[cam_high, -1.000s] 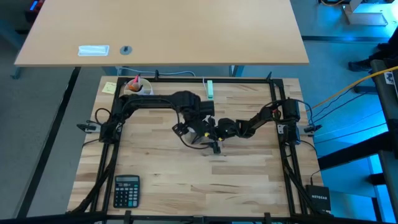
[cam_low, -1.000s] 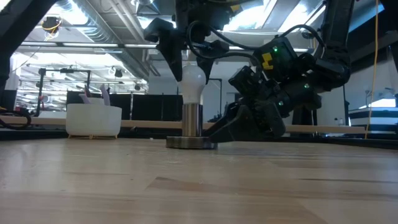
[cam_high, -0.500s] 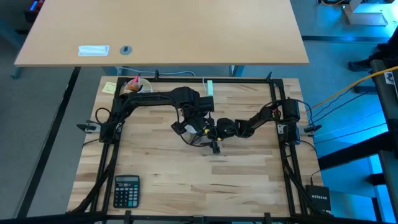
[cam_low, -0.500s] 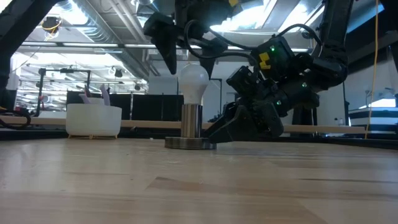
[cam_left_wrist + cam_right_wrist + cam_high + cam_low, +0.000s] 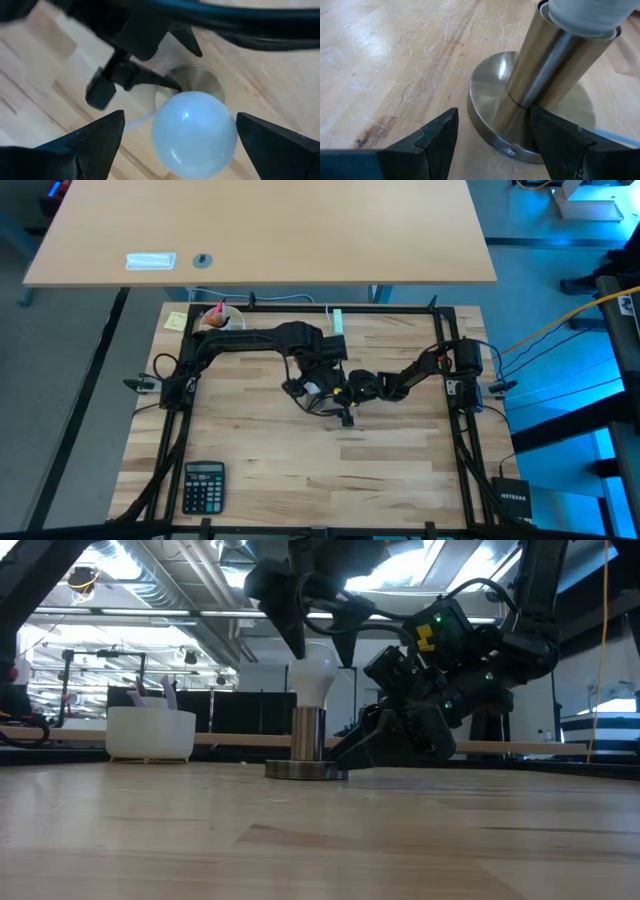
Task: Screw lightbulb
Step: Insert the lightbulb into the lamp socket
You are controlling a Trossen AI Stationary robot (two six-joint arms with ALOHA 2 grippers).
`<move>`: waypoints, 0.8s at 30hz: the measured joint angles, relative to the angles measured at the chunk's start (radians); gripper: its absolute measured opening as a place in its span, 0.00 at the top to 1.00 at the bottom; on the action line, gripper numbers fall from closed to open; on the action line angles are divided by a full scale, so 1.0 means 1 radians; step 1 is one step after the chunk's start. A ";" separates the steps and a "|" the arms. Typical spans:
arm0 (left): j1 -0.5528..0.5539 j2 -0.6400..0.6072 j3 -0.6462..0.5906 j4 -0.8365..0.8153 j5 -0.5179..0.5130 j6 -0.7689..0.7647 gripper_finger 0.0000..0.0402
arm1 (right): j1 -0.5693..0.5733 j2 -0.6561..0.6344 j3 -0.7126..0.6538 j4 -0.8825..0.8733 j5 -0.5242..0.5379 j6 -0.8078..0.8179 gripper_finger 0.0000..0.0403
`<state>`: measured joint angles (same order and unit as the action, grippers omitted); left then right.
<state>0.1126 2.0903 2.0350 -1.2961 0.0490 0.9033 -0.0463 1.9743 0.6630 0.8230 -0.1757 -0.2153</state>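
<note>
The white frosted lightbulb [image 5: 312,680] stands upright with its base in the silvery socket post [image 5: 306,735], which rises from a round metal disc [image 5: 305,770] on the table's middle. My left gripper [image 5: 315,640] hangs over the bulb, pointing down and open. Its fingers stand on either side of the bulb's dome [image 5: 194,132] with gaps showing. My right gripper [image 5: 495,135] lies low at the table, slanting down, coming from the right. It is open. My right gripper has one finger [image 5: 560,137] lying over the near rim of the socket disc [image 5: 520,150] and the other finger beside the rim. I cannot tell whether either finger touches the disc.
A white bowl [image 5: 150,735] stands at the table's far left corner [image 5: 222,320]. A calculator [image 5: 203,485] lies near the front left. The socket's thin white cord [image 5: 137,120] runs off from the disc. Bare wood lies in front of the socket.
My left gripper rose a little above the bulb, then came down over its dome again, turned somewhat about the bulb's upright axis. The bulb and socket have stayed in place, and my right gripper has kept still.
</note>
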 joint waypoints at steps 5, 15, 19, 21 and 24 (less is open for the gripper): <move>-0.002 0.000 0.000 0.059 -0.003 -0.066 0.08 | 0.000 -0.001 0.001 -0.009 0.000 -0.002 0.38; -0.016 -0.001 0.000 0.087 -0.041 -0.177 0.08 | 0.000 -0.001 0.001 -0.011 0.000 -0.001 0.38; -0.049 -0.007 0.057 0.012 -0.163 -0.496 0.08 | 0.000 -0.001 0.001 -0.011 0.000 -0.001 0.38; -0.065 -0.013 0.102 -0.056 -0.218 -0.669 0.08 | 0.000 -0.001 0.001 -0.011 0.000 -0.001 0.38; -0.079 -0.014 0.177 -0.145 -0.259 -0.960 0.08 | 0.000 -0.001 0.001 -0.011 0.000 0.000 0.38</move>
<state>0.0338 2.0758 2.2121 -1.4412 -0.2104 -0.0562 -0.0461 1.9732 0.6636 0.8116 -0.1757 -0.2158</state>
